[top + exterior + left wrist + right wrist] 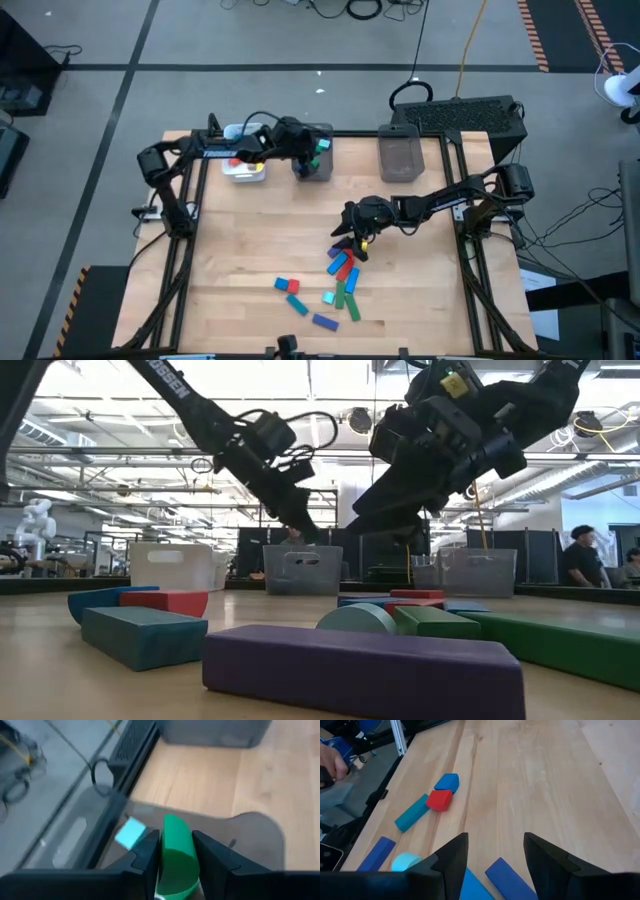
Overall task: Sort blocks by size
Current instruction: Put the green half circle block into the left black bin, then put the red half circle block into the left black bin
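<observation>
Purple bar (pixel 365 672) lying crosswise, left jaws clamping green block (pixel 176 856), right jaws apart, empty.

A robotics lab in an open industrial hall

Ceiling lights (pixel 360 420) are glowing over exposed beams, a white robot (pixel 38 520) is standing far off, a person (pixel 578 558) is waiting behind the wooden table (pixel 260 240), and cables (pixel 365 10) are trailing across the grey floor.

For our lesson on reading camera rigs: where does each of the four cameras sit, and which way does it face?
High: overhead, facing straight down; both arms show.
Low: at tabletop height, facing across a purple block; both arms above.
Left wrist: over a grey bin; left gripper holds a green block.
Right wrist: right gripper open above the table.
Shared: red block.
</observation>
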Motion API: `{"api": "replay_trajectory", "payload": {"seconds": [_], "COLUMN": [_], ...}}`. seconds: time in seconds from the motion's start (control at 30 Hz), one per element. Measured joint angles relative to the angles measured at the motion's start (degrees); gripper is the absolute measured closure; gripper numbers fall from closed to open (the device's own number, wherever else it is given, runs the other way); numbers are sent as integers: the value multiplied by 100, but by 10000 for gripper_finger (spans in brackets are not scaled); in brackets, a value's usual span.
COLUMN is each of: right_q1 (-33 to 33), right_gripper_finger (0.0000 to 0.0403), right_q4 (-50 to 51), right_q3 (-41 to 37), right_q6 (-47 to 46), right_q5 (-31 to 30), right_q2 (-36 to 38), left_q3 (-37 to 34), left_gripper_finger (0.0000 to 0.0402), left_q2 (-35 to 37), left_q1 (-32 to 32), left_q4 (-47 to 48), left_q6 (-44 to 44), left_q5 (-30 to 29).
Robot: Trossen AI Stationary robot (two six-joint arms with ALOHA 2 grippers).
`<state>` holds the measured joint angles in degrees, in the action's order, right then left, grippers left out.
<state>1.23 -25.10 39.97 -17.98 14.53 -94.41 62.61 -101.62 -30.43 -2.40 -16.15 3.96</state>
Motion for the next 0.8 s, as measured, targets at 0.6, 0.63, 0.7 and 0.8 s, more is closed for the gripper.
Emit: {"api": "replay_trajectory", "payload": {"seconds": [0.6, 0.63, 0.7, 0.8], "right_q1": [7, 7, 11, 33], "right_gripper_finger": [225, 225, 225, 225], "right_q4": [-106, -131, -235, -699], "right_q3": [4, 4, 4, 16], "right_q6": [643, 674, 663, 669], "right_q5": [-280, -283, -382, -663], "right_q2": [0, 0, -2, -169], "left_q3": [256, 257, 308, 434], "left_gripper_finger": [279, 279, 279, 279], "left_q2": [-151, -110, 80, 527], "left_q1": [-49, -28, 37, 264], "left_q4": [489, 528, 917, 1537], "left_q6": [131, 271, 409, 221], "left_q5": [-78, -95, -106, -105]}}
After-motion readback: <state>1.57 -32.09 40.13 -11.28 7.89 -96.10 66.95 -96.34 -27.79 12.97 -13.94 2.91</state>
